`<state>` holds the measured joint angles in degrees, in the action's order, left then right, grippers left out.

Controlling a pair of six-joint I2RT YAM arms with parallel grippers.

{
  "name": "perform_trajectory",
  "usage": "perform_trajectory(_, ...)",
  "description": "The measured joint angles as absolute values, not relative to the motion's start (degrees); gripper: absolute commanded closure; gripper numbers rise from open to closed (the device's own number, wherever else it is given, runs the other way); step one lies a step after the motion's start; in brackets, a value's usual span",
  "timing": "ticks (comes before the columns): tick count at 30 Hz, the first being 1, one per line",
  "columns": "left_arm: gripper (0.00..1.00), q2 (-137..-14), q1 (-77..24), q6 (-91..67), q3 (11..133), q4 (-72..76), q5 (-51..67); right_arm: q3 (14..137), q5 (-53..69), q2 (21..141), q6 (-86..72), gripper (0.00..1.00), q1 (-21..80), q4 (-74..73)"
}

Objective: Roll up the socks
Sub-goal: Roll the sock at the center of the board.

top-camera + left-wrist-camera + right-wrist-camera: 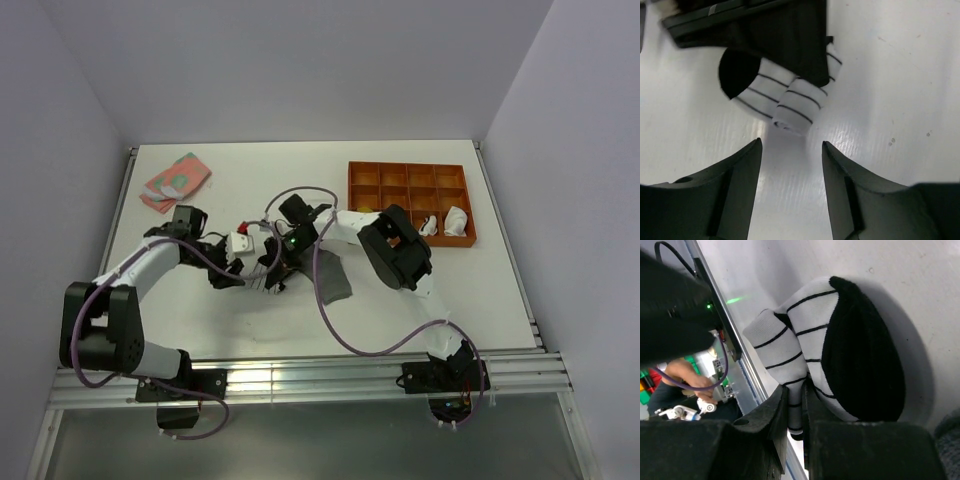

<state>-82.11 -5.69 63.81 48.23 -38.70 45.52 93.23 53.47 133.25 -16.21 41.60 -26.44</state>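
Observation:
The white sock with thin black stripes [790,102] lies partly rolled on the white table, its black cuff [860,365] bulging to one side. My right gripper [796,390] is shut on a fold of this sock and shows in the top view [279,270] at the table's middle. My left gripper [791,146] is open and empty, just short of the roll, with bare table between its jaws; in the top view [240,278] it sits left of the right gripper. The plain grey sock [334,275] lies flat to the right, partly under the right arm.
An orange compartment tray [410,172] at the back right holds small rolled bundles, white ones [455,221] at its right end. A pink and green cloth [175,182] lies at the back left. Purple cables loop over the middle.

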Motion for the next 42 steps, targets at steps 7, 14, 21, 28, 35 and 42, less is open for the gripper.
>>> perform_trajectory(7, 0.2, -78.13, -11.55, 63.59, 43.09, -30.65, 42.92, 95.83, 54.26, 134.69, -15.33, 0.96, 40.93, -32.67)
perform_trajectory(14, 0.2, -77.25, -16.64, 63.29, 39.24, -23.31, 41.04, 96.49, 55.29, 135.37, -15.33, 0.96, 40.12, -36.6)
perform_trajectory(21, 0.24, -75.35, -21.98, 62.15, 34.63, -17.56, 39.35, 96.9, 55.37, 135.68, -15.31, 0.96, 39.97, -38.24)
perform_trajectory(28, 0.33, -75.02, -24.38, 61.69, 32.05, -14.06, 38.46, 97.21, 55.4, 135.85, -15.31, 0.96, 39.9, -38.59)
perform_trajectory(35, 0.45, -76.49, -25.45, 61.1, 31.29, -11.66, 37.69, 96.73, 55.86, 135.85, -15.35, 0.97, 39.72, -38.41)
perform_trajectory(42, 0.54, -83.85, -25.63, 59.59, 37.74, -14.11, 37.67, 95.53, 57.06, 135.66, -15.35, 0.97, 39.46, -38.13)
